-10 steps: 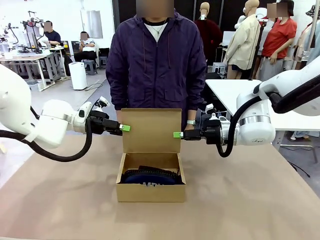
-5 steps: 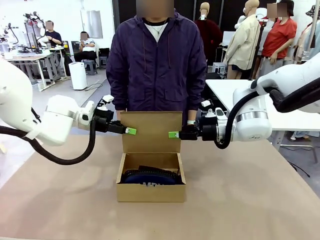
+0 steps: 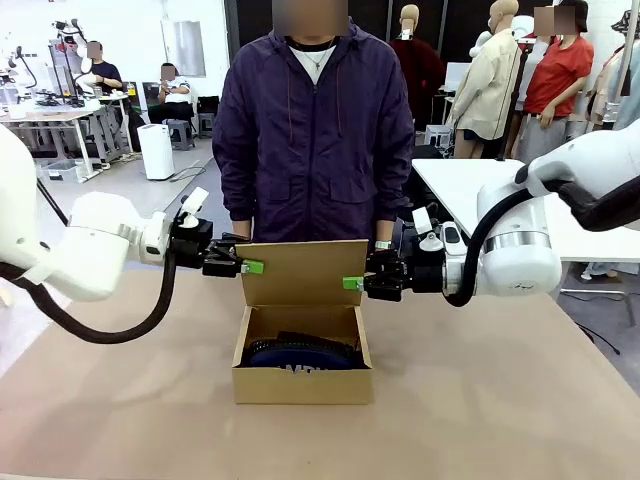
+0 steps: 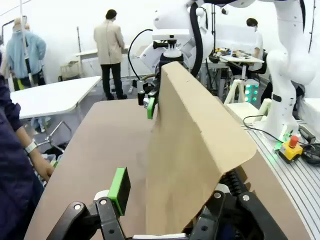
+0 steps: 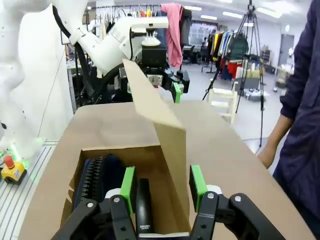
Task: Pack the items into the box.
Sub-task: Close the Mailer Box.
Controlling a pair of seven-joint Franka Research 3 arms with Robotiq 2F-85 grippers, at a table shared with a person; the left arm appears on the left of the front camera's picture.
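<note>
- The box (image 3: pixel 303 368) sits at the middle of the table (image 3: pixel 500 400), its front wall facing 6 o'clock in the front view.
- Its lid (image 3: pixel 303 272) rises from the back edge, tilted toward 6 o'clock over the opening.
- Inside lies the navy pouch (image 3: pixel 300 353), white lettering partly visible at its near edge; in the right wrist view a black stapler (image 5: pixel 143 207) lies beside it.
- The left gripper (image 3: pixel 249 267) is at the lid's 9 o'clock edge, its fingers spread either side of the cardboard.
- The right gripper (image 3: pixel 352 284) is at the lid's 3 o'clock edge, its fingers apart astride that edge.
- A person (image 3: pixel 313 120) stands at 12 o'clock behind the box.
</note>
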